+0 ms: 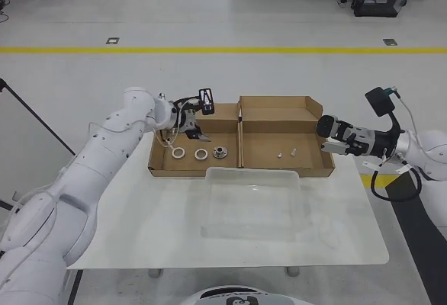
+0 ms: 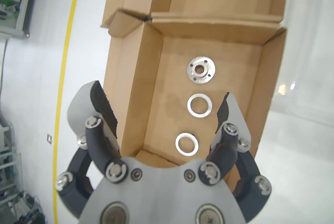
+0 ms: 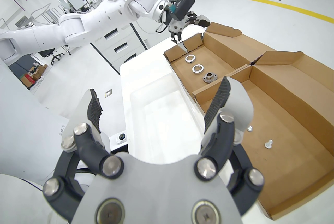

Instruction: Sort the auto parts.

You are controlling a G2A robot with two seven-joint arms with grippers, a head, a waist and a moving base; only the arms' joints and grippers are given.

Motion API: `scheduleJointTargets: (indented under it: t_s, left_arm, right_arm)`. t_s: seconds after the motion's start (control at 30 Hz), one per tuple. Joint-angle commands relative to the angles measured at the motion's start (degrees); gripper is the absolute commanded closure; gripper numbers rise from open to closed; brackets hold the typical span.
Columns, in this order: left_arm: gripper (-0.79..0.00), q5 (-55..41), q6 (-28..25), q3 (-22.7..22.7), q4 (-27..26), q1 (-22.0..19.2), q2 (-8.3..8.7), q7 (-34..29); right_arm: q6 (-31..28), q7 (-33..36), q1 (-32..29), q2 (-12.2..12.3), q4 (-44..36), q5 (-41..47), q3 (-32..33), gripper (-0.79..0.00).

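- Rings, flange: rowed inside left box, likely grouped by kind.
- Bolts: neighbour box, just right of it.
- Left gripper: over left box, jaws apart, empty.
- Right gripper: well right, jaws apart.

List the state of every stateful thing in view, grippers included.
left gripper: open, holding nothing
right gripper: open, holding nothing
left box: open-topped, two rings and a flange resting inside
right box: open-topped, two bolts inside
clear bin: upright, no lid
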Motion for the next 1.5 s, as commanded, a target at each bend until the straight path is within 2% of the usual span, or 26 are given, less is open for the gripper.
scheduleJointTargets:
  t_s: [0.0, 0.2, 0.4, 0.6, 0.77, 1.47]
  left_arm:
    - [-0.785, -1.5, -1.7, -4.4, -7.3, 3.5, 2.31, -0.9]
    - [-0.785, -8.3, -3.4, -17.1, -26.3, 15.9, 8.25, -6.5]
    - [-0.785, -18.9, -3.4, -28.0, -40.1, 26.5, 13.28, -12.6]
    - [-0.785, -30.1, -3.4, -37.1, -48.1, 34.2, 17.62, -16.6]
    - [-0.785, -38.4, -3.4, -42.3, -51.0, 37.5, 20.56, -18.1]
    - [-0.785, -39.2, -3.4, -42.8, -51.3, 37.7, 20.90, -18.3]
  right_arm:
    - [0.0, 0.0, 0.0, 0.0, 0.0, 0.0, 0.0, -0.785]
    - [0.0, 0.0, 0.0, 0.0, 0.0, 0.0, 0.0, -0.785]
    - [0.0, 0.0, 0.0, 0.0, 0.0, 0.0, 0.0, -0.785]
    - [0.0, 0.0, 0.0, 0.0, 0.0, 0.0, 0.0, -0.785]
    - [0.0, 0.0, 0.0, 0.0, 0.0, 0.0, 0.0, -0.785]
    - [0.0, 0.0, 0.0, 0.0, 0.0, 0.0, 0.0, -0.785]
